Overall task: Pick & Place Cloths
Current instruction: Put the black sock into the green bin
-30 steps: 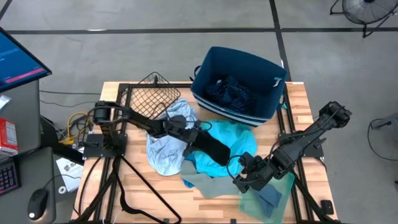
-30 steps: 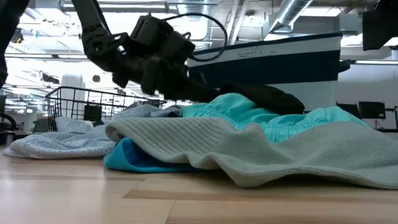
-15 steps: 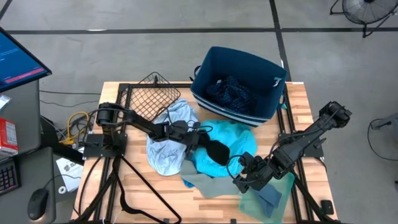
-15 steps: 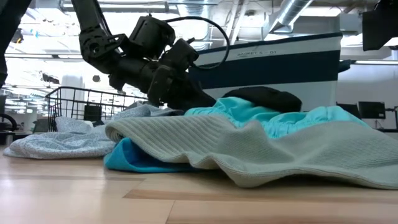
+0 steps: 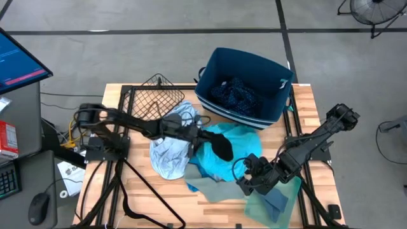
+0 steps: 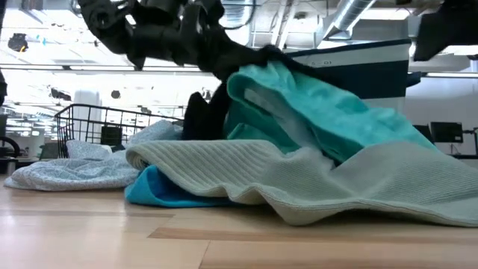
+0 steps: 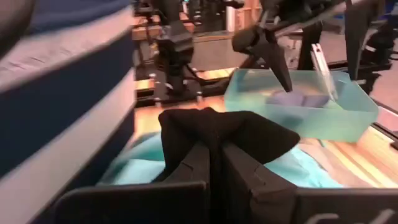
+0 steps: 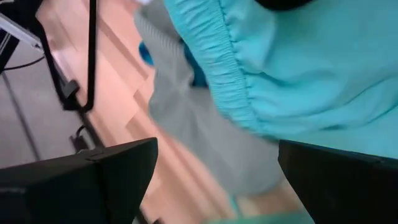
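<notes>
the left gripper, open a second ago, has clamped the small black cloth mid-tabletop and lifted it, dragging the turquoise cloth up; the right gripper waits wide near the front edge.

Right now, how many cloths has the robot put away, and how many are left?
Done: one dark navy patterned cloth lies in the navy fabric bin, and one dusty blue cloth in the green tray. In hand: the left gripper is shut on the small black cloth, dragging the bright turquoise cloth up. Left: the pale blue-white cloth, grey knitted cloth and the bright blue cloth under it. The right gripper waits open.
</notes>
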### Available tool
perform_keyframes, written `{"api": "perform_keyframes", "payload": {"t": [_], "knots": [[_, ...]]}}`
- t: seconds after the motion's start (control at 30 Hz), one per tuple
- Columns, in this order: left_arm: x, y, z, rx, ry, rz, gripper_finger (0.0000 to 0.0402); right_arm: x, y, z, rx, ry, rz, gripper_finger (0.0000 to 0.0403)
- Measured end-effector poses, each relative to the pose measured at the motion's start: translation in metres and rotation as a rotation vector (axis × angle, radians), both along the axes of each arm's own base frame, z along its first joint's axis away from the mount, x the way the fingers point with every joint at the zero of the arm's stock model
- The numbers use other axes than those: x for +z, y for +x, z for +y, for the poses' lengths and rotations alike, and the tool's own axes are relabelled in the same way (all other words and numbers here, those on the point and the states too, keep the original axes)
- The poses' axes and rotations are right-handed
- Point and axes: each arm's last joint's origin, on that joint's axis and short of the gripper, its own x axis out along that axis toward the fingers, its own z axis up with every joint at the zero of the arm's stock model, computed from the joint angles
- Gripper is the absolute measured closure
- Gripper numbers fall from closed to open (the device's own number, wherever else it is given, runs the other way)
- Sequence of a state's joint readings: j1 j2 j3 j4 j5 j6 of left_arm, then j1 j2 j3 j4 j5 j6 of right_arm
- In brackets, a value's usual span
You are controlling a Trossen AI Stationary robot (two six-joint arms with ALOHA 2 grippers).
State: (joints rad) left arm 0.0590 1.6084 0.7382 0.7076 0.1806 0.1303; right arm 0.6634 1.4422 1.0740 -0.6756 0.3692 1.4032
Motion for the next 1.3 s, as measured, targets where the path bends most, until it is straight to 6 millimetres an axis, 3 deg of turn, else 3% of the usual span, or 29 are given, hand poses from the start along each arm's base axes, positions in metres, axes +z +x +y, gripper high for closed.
{"api": "perform_keyframes", "payload": {"t": [0.27,0.5,0.73,0.87,1.0,1.17,1.3], "knots": [[0.036,-0.016,0.01,0.037,0.0,-0.102,0.04,0.003,0.019,-0.033,-0.082,-0.333,-0.102,0.0077],[0.054,-0.025,0.01,0.042,-0.003,-0.164,0.04,-0.007,0.044,-0.077,-0.163,-0.472,-0.02,0.0077],[0.067,-0.032,0.01,0.044,-0.043,-0.209,0.04,-0.06,0.08,-0.102,-0.167,-0.454,0.157,0.0077],[0.077,-0.038,0.01,0.062,-0.036,-0.248,0.04,-0.095,0.097,-0.104,-0.082,-0.371,0.225,0.0077],[0.092,-0.048,0.012,0.11,0.004,-0.306,0.04,-0.112,0.104,-0.1,-0.026,-0.312,0.251,0.0077],[0.103,-0.06,0.021,0.15,0.022,-0.331,0.04,-0.102,0.1,-0.099,0.008,-0.304,0.242,0.0077],[0.104,-0.064,0.028,0.177,0.024,-0.31,0.04,-0.063,0.091,-0.104,0.053,-0.304,0.143,0.0077]]}}
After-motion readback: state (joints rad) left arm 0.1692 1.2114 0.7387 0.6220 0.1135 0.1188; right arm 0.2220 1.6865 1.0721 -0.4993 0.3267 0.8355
